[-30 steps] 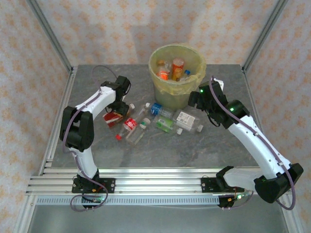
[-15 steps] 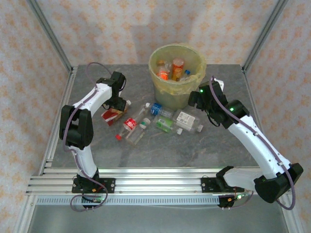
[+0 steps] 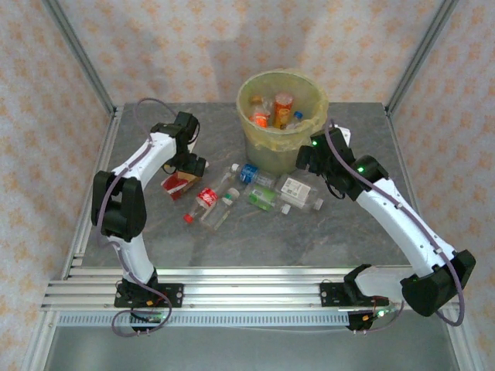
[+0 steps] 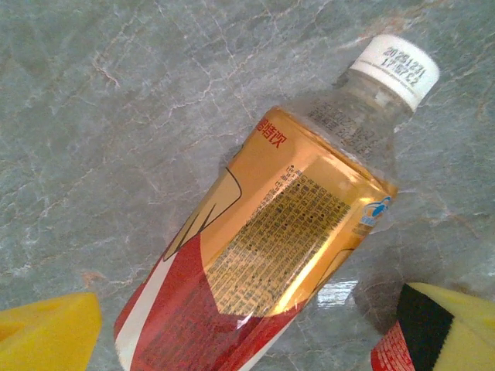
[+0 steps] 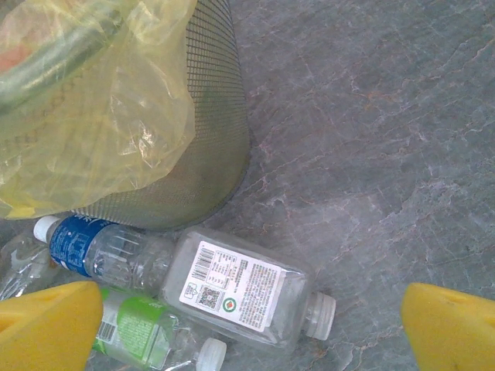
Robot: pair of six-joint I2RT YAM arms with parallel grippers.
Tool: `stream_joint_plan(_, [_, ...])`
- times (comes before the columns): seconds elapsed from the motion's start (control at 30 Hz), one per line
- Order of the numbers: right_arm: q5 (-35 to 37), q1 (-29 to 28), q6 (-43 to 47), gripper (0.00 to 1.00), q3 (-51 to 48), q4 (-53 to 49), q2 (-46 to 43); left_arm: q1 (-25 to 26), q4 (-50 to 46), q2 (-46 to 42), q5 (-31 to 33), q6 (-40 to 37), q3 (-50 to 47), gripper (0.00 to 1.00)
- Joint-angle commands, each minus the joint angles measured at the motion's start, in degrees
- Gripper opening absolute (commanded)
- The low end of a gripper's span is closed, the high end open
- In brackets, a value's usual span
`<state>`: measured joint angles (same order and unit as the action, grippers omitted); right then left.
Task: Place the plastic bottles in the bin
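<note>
The bin (image 3: 308, 131) stands at the back centre, lined with a yellowish bag (image 5: 93, 100), and several plastic bottles lie inside it. A red-and-gold bottle (image 4: 263, 255) with a white cap (image 4: 394, 69) lies flat on the table. My left gripper (image 4: 247, 340) is open and straddles its lower half with both fingers apart from it. My right gripper (image 5: 247, 332) is open over a white-label bottle (image 5: 247, 286) lying beside the bin. Blue-label (image 5: 85, 243) and green-label (image 5: 131, 328) bottles lie to its left. Seen from above, the left gripper (image 3: 189, 165) is left of the bottle cluster and the right gripper (image 3: 307, 160) is right of it.
A cola-label bottle (image 3: 205, 197) and a clear bottle (image 3: 220, 214) lie mid-table between the arms. The bin's mesh wall (image 5: 209, 139) is close to the right gripper. Metal frame posts (image 3: 77, 58) rise at the back corners. Bare marble table (image 3: 255, 239) lies in front of the bottles.
The left wrist has shifted a little to the left and the red-and-gold bottle has slid left with it. The right gripper has edged slightly toward the bin.
</note>
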<state>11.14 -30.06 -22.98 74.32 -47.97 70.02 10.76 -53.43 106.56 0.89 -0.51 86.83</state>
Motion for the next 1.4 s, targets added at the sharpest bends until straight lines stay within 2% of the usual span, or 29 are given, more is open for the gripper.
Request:
stream_joint_plan(0.0, [1.32, 0.01, -0.61, 0.99, -0.16, -0.34, -0.62, 0.04, -2.23, 2.45, 2.30, -1.24, 2.26, 1.00])
stream_joint_plan(0.27, [1.78, 0.01, -0.75, 0.99, -0.32, -0.57, -1.07, -0.26, -1.86, 8.04, 2.58, -1.75, 3.52, 1.00])
stream_joint_plan(0.53, [2.24, 0.01, -0.66, 0.99, -0.23, -0.84, -0.94, -3.36, -0.58, 11.34, 2.03, -1.72, 2.57, 1.00])
stream_joint_plan(0.63, [2.79, 0.01, -0.63, 0.99, -0.06, -1.12, -0.98, -4.13, -0.05, 11.30, 1.07, -1.43, 2.29, 0.94])
stream_joint_plan(0.7, [2.97, 0.01, -0.51, 0.99, 0.12, -1.08, -1.00, -4.09, -0.10, 11.06, 0.64, -1.41, 2.45, 0.85])
stream_joint_plan(0.83, [3.60, 0.01, -0.66, 0.99, 0.21, -1.08, -1.10, -4.08, -0.49, 9.79, 0.41, -1.25, 3.37, 0.76])
stream_joint_plan(1.07, [7.20, 0.01, -0.70, 0.99, -1.18, -1.10, -3.53, -4.13, -1.02, 2.34, -1.98, -1.01, 4.83, 0.69])
stream_joint_plan(1.13, [8.56, 0.01, -0.69, 0.99, -1.83, -1.00, -4.55, -4.05, -0.72, -1.58, -3.53, -0.43, 5.21, 0.64])
stream_joint_plan(1.27, [10.13, 0.06, -0.52, 0.99, -3.32, -0.15, -6.58, -2.92, 1.16, -9.42, -5.68, 2.06, 6.95, 0.64])
stream_joint_plan(1.37, [10.90, 0.04, -0.62, 0.99, -4.67, 1.12, -7.81, -0.22, 3.89, -14.26, -6.60, 4.10, 9.65, 0.64])
